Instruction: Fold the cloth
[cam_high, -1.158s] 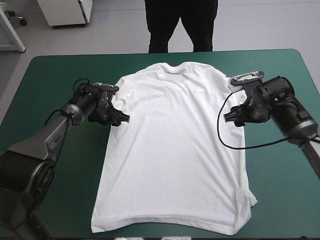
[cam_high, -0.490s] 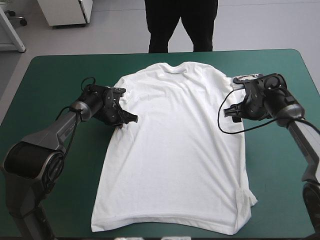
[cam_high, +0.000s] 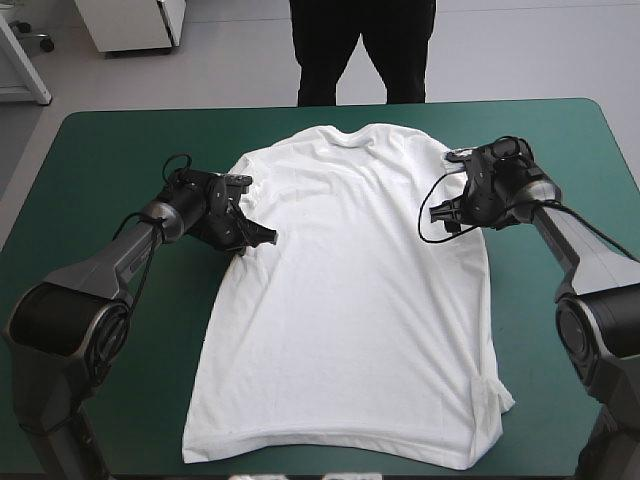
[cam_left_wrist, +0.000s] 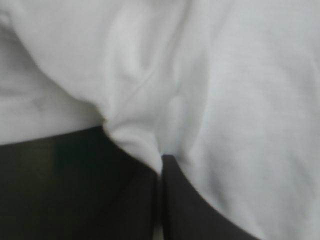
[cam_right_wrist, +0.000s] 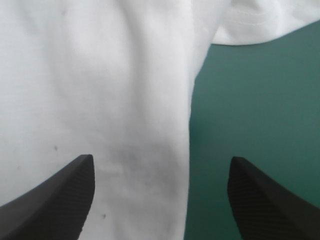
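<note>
On the teal-green cover (cam_high: 110, 160), seen from the high view, the T-shirt (cam_high: 350, 310) lies spread flat at the middle of the table, its collar toward twelve o'clock at the far edge and its hem toward six o'clock at the near edge. The hem corner at about five o'clock is a little rumpled. The left gripper (cam_high: 262, 237) sits at the shirt's ten o'clock side, just below the sleeve, its black fingers drawn together on the cloth's edge. The right gripper (cam_high: 443, 215) is at the shirt's two o'clock side, over the side seam under the other sleeve.

From the left wrist view, the left gripper (cam_left_wrist: 161, 162) has its two fingers pressed together with only a thin slit between them. A pinched ridge of the T-shirt (cam_left_wrist: 240, 75) is caught at their tips, and creases fan out from it. White cloth fills everything ahead.

From the right wrist view, the right gripper (cam_right_wrist: 161, 159) stands wide apart, holding nothing. Counting straight ahead of the fingers as twelve o'clock, the T-shirt (cam_right_wrist: 100, 75) covers the span from nine to twelve. Its side edge runs between the fingers, nearer the finger over the bare cover (cam_right_wrist: 250, 110). The sleeve hem (cam_right_wrist: 260, 25) shows at about one o'clock.
</note>
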